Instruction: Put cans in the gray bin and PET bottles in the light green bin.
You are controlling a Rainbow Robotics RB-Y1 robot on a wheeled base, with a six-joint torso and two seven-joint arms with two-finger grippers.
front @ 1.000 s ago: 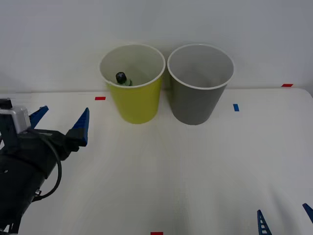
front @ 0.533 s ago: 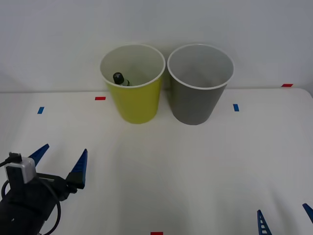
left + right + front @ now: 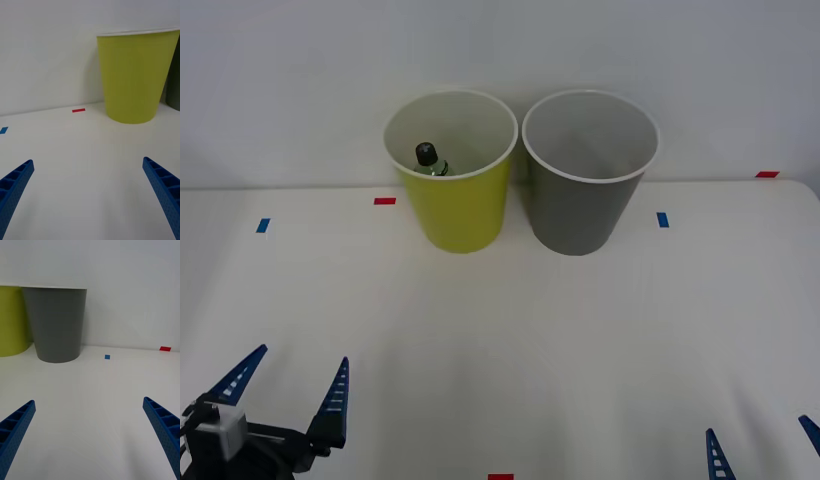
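Inside the light green bin (image 3: 452, 215), the PET bottle (image 3: 430, 160), upright.

Lime light green bin (image 3: 455, 205), gray bin (image 3: 585, 205), both white-rimmed; black-capped, seemingly green-labelled bottle (image 3: 430, 160).

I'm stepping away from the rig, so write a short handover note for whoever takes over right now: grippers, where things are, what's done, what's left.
Left gripper: open, holding nothing, low at the near left of the white table.
Right gripper: open, holding nothing, parked at the near right corner.
Small clear plastic bottle with black screw cap: inside the round yellow-green bin, cap showing above the bin's near rim.
Round gray bin with white rim: beside it on the right; nothing visible in the part of its inside that shows.
Done: bottle sorted.
Left: no cans visible on the table.
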